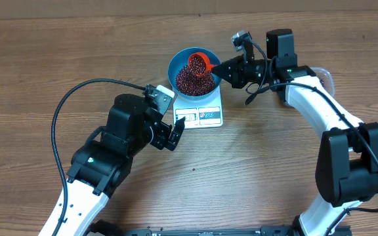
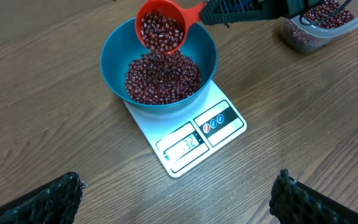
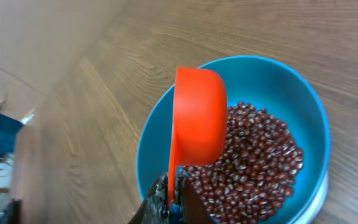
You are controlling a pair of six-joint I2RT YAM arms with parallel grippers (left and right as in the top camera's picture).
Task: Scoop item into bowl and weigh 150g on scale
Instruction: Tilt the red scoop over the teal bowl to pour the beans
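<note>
The blue bowl (image 1: pixel 192 69) stands on the white scale (image 1: pixel 202 115) and holds a heap of dark red beans (image 2: pixel 162 78). My right gripper (image 3: pixel 173 194) is shut on the handle of an orange-red scoop (image 3: pixel 197 115). The scoop (image 2: pixel 161 29) is tipped over the bowl's far side and beans are spilling from it onto the heap. The scale's display (image 2: pixel 183 145) faces my left gripper (image 2: pixel 176 196), which hangs open over bare table in front of the scale with nothing between its fingers.
A clear plastic tub (image 2: pixel 316 25) with more beans sits to the right of the bowl, behind the right arm. A black cable (image 1: pixel 77 98) loops to the left.
</note>
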